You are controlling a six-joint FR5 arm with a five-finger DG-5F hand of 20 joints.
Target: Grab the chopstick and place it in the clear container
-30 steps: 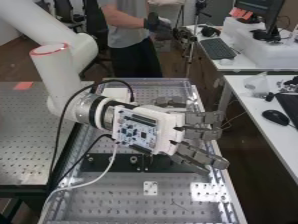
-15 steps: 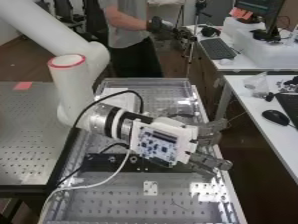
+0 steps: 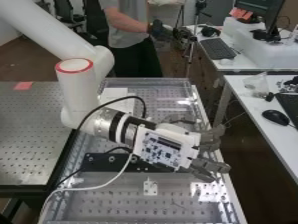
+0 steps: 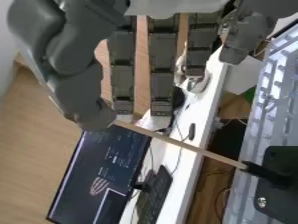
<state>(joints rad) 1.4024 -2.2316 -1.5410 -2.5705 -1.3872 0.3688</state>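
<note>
In the high view the hand (image 3: 211, 165) hangs palm down over the bench's right side, its fingers pointing right. Its fingers (image 4: 161, 75) hang nearly straight in the wrist view, the hand open, with the thumb apart from them. The wooden chopstick (image 4: 179, 144) sticks out of a black holder (image 4: 266, 172), its free end beside the thumb's tip; whether they touch I cannot tell. Nothing is curled round the stick. A clear container (image 3: 149, 80) with see-through walls lies at the bench's far part in the high view.
A black mounting bar (image 3: 106, 162) crosses the perforated bench, partly under the hand. A black cable (image 3: 78, 131) and a white cable (image 3: 100, 185) loop beside the wrist. A side table (image 3: 249, 115) with a mouse stands to the right.
The wrist and forearm have moved right and slightly nearer in the high view. The hand has tilted, with its fingers pointing more downward; most of that motion came before the half-second-old frame.
</note>
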